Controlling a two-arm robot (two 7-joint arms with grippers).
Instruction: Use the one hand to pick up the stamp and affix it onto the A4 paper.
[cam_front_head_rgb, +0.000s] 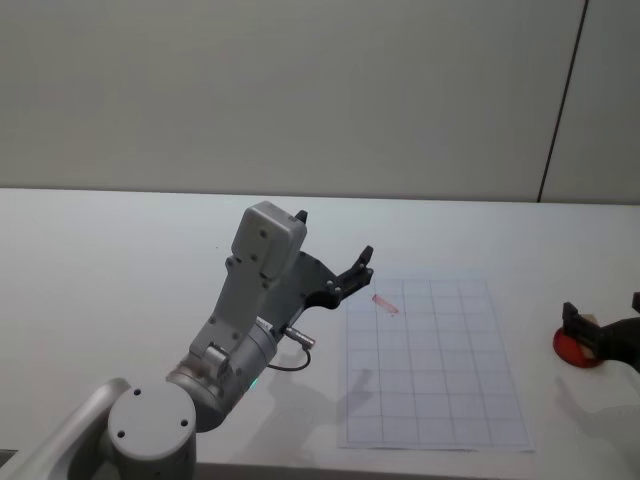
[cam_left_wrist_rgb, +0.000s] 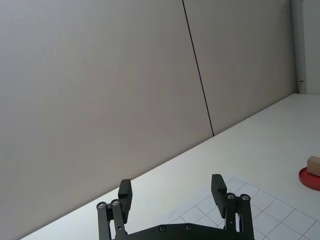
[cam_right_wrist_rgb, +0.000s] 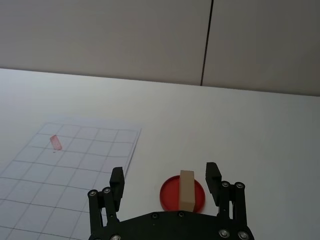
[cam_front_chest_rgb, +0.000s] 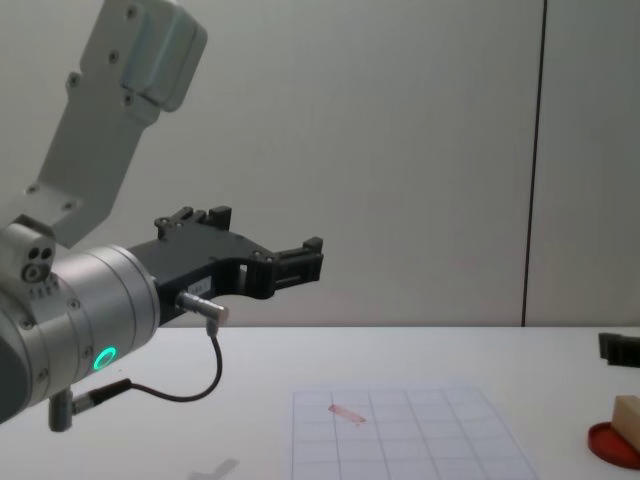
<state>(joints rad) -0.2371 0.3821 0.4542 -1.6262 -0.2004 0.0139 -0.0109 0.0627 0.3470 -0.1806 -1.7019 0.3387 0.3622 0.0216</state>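
The two black fingers (cam_right_wrist_rgb: 212, 175) of the right gripper (cam_right_wrist_rgb: 165, 171) are spread wide apart and hold nothing. Between them we see the stamp (cam_right_wrist_rgb: 186, 190), a small tan wooden block. There is a gap on each side of it, so the fingers are not touching it. The stamp stands upright on a flat round red pad (cam_right_wrist_rgb: 169, 199), and the pad lies on the big white table (cam_front_head_rgb: 120, 260).

In the head view the right gripper comes in from the 3 o'clock edge. The pad and the stamp are near the 3 o'clock side of the A4 paper (cam_front_head_rgb: 430, 380) but apart from it. The paper is a white sheet with a pale blue grid, and it lies flat on the table. We see one small pink stamped mark (cam_front_head_rgb: 386, 304) near its 11 o'clock corner.

The left gripper (cam_left_wrist_rgb: 171, 192) is black too and sits on a thick silver arm (cam_front_head_rgb: 250, 330) with a green light. Its two fingers are also spread apart with nothing between them. In the head view it hangs up in the air at the paper's 10 o'clock side and points toward 2 o'clock.
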